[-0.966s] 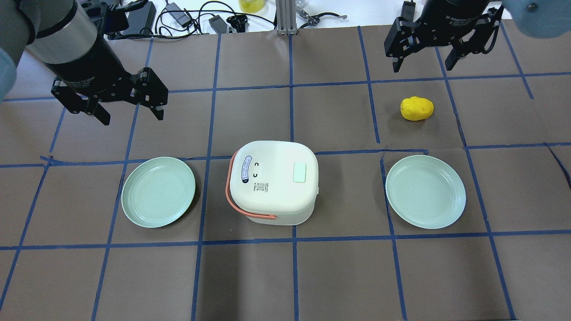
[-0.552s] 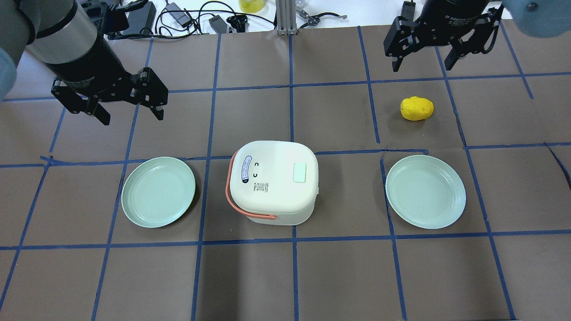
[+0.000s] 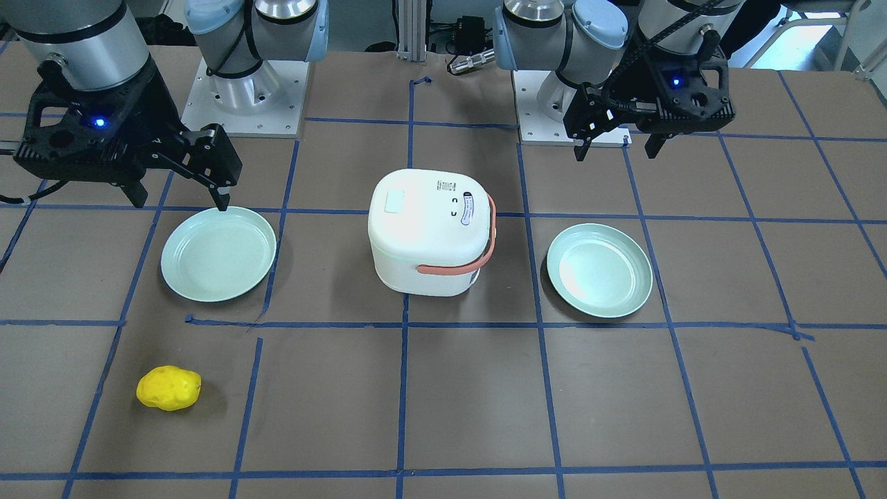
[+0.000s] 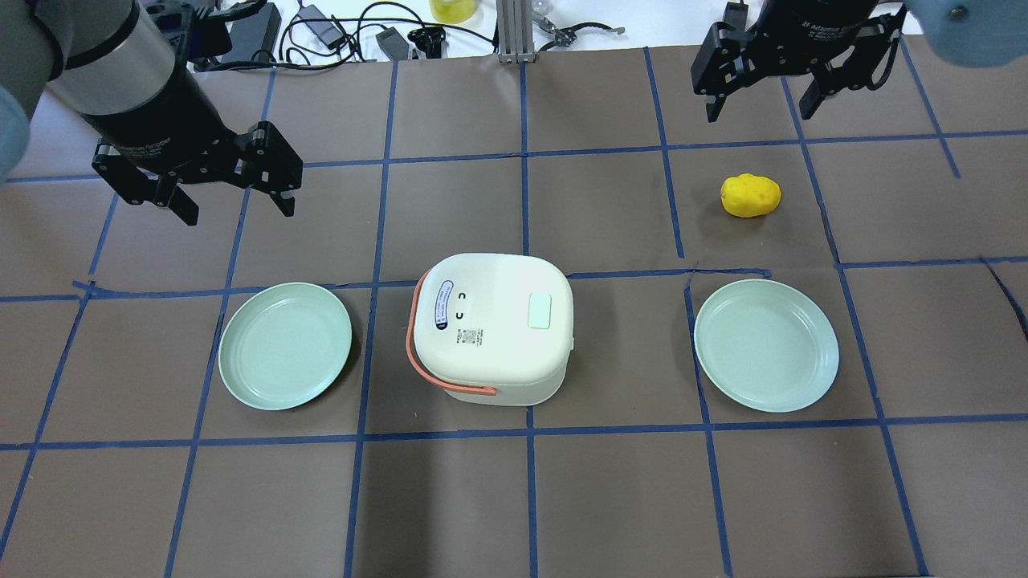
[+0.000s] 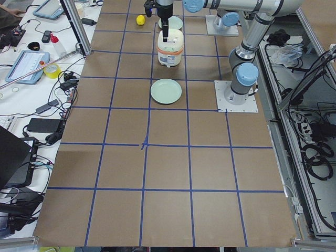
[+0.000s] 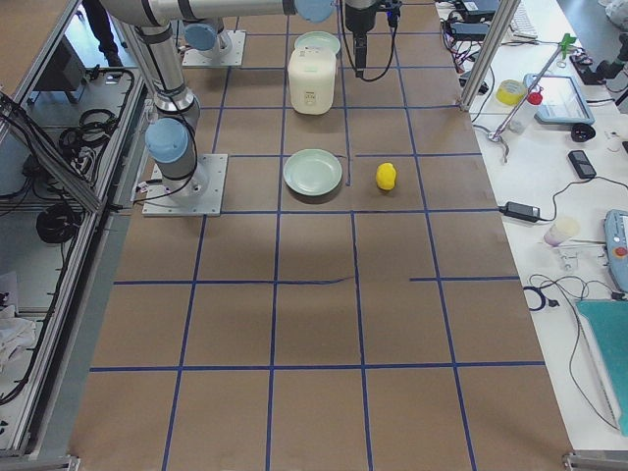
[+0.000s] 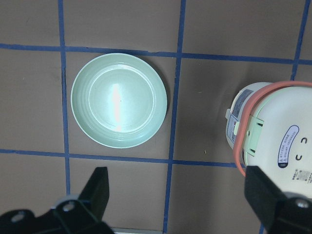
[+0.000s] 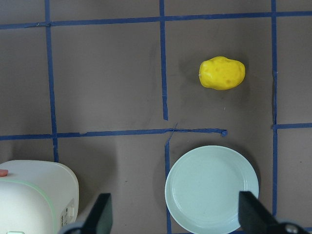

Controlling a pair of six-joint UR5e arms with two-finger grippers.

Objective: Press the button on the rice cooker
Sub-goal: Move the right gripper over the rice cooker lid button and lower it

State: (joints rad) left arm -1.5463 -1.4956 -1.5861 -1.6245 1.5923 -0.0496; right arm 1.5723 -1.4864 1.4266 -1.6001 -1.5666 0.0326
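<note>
Overhead exterior, mid frame: cooker (image 4: 490, 325), white, lid shut, standing between two plates. Its button (image 4: 540, 310), a pale green rectangle, sat on the lid's right half. The orange handle (image 4: 412, 345) was folded down round the left side.

Left plate (image 4: 285, 345) and right plate (image 4: 766, 345): both bare, each well apart from the cooker.

Upper right: potato (image 4: 750, 195), alone on the table (image 4: 514, 498).

Upper left: left gripper (image 4: 239, 213), jaws spread wide, nothing held, hovering well apart from the cooker.

Top right edge: right gripper (image 4: 759, 114), likewise wide and holding nothing, beyond the potato.

Button not yet touched.

Hazards, as judged:
- With jaws spread, only one fingertip could meet the small button, and a slight offset would land it on plain lid.
- A slanted or off-centre push might slide or tip the cooker.
- An approach from the left could snag the handle.
</note>
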